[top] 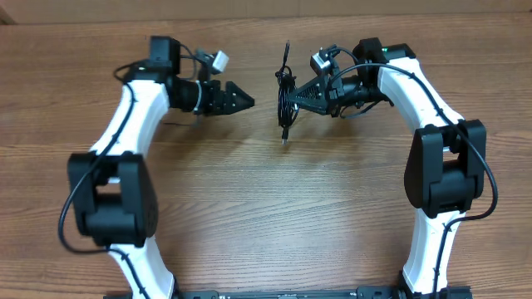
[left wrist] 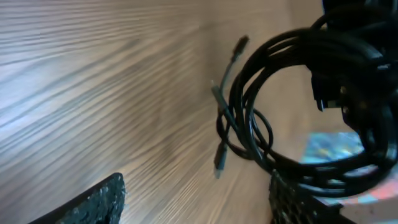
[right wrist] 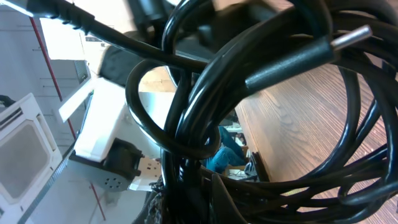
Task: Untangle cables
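The cables (top: 285, 87) are a small bundle of thin black cords hanging upright above the table, with one plug end (top: 284, 141) pointing down. My right gripper (top: 293, 98) is shut on the bundle's middle and holds it up. In the right wrist view the coiled cords (right wrist: 205, 106) fill the frame, with a metal plug tip (right wrist: 351, 36) at the upper right and the jaws (right wrist: 199, 193) mostly hidden behind them. My left gripper (top: 248, 100) is open and empty, a short way left of the bundle. In the left wrist view its fingers (left wrist: 196, 202) are wide apart, with the loops (left wrist: 249, 124) ahead.
The wooden table (top: 266, 216) spans the whole overhead view. Both white arms (top: 125, 133) reach in from the front edge and curve toward the table's far middle. Thicker black arm wires run along the right arm (top: 432, 108).
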